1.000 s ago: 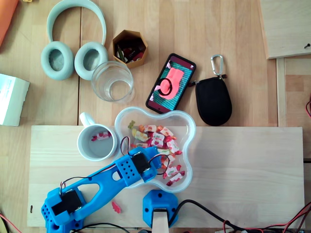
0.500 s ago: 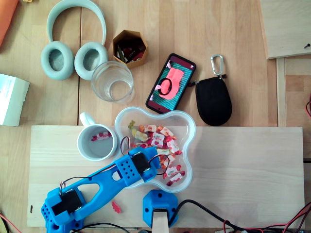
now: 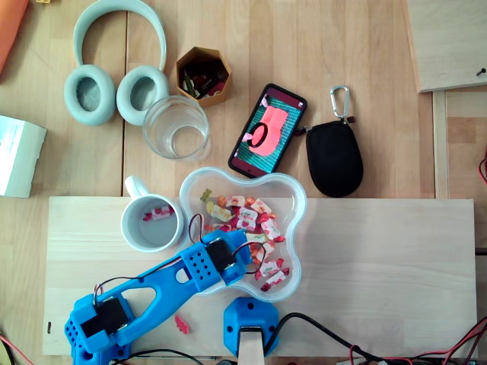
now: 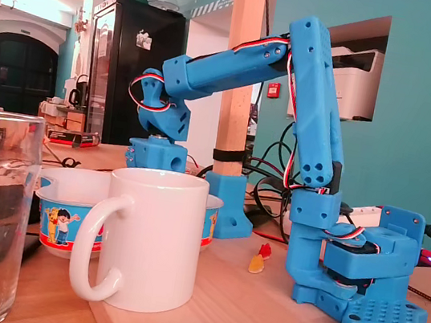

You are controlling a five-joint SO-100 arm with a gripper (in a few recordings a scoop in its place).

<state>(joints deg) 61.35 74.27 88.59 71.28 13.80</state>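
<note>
1. Nothing looks changed from the earlier overhead pictures: arm, candies and mug are all in the same spots.
2. The gripper [image 4: 155,151] hangs down into the bowl [image 3: 303,207], on its lower-left side next to the mug [image 3: 148,236] in the overhead view. Its fingers are hidden under the wrist, so I can't tell whether they're apart or pinching a candy.
3. Candies [image 3: 245,217] lie loose in the bowl. One candy [image 3: 157,214] is in the mug, and a stray candy [image 3: 182,325] lies on the board [image 3: 380,266].
4. Reads as a grasp under way, with some progress in the work on the candies.

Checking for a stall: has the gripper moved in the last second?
I can't tell for the fingers, which are hidden under the wrist. Overhead, the gripper keeps its spot over the candy bowl, beside the mug.
</note>
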